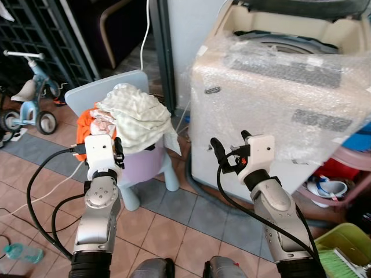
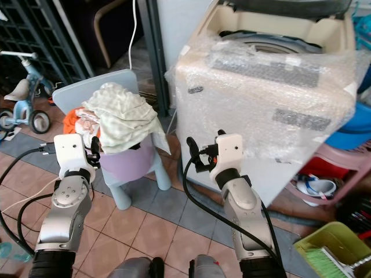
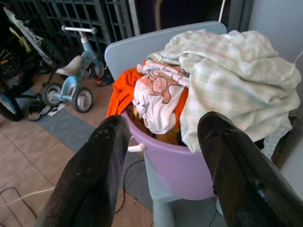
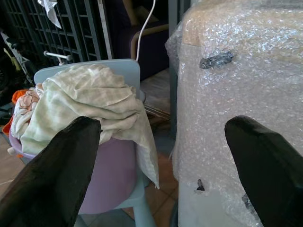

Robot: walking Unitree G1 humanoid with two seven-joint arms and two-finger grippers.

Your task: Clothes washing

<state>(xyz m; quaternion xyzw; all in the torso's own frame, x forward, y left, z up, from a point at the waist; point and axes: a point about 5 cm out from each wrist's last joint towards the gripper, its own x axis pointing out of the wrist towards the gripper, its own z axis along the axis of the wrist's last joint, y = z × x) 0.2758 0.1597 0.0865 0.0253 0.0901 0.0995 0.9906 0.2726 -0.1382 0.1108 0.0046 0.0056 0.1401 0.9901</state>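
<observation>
A purple basin [image 1: 145, 165] heaped with clothes stands on a light blue child's chair [image 1: 93, 92]. A pale green checked cloth [image 1: 139, 116] lies on top and hangs over the rim, with an orange garment [image 3: 124, 87] and a white printed one [image 3: 158, 97] under it. To the right stands the washing machine [image 1: 272, 92], wrapped in bubble wrap, its lid up. My left gripper [image 1: 119, 152] is open just in front of the basin, holding nothing. My right gripper [image 1: 231, 145] is open and empty near the machine's front left corner.
A child's tricycle [image 1: 26, 98] and a black gate are at the far left. Cables and a plastic bottle [image 1: 23, 253] lie on the tiled floor. A green basket with a brush [image 1: 342, 249] and a pink stool [image 1: 348, 159] sit at the right.
</observation>
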